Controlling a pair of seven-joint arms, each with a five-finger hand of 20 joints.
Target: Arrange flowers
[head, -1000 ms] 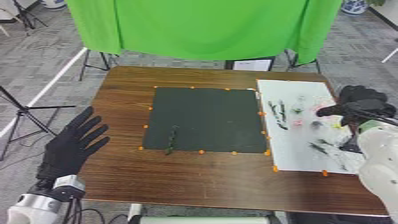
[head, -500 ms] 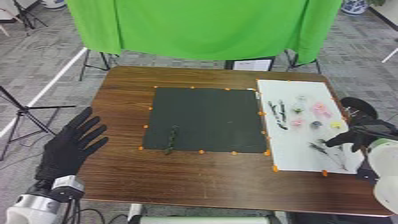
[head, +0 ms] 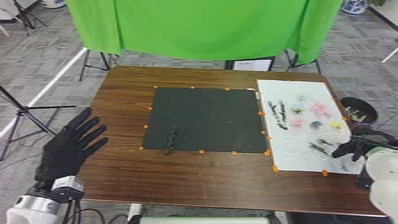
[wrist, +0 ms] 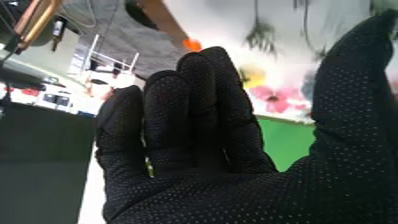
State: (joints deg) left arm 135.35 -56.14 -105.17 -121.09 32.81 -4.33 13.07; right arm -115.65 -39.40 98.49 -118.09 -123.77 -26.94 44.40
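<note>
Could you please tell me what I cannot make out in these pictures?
Head view: part of the white mat's right edge, hidden by the right hand.
Head view: the black bin's contents, too small.
Right wrist view: one green sprig's stem end, cut off by the view's edge.

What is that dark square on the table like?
The dark square looks like a thin, dull sheet, blackish green. It lies flat on the brown wooden table, left of the white sheet, with small orange marks along its edges. A green stem rests on its near left part.
</note>
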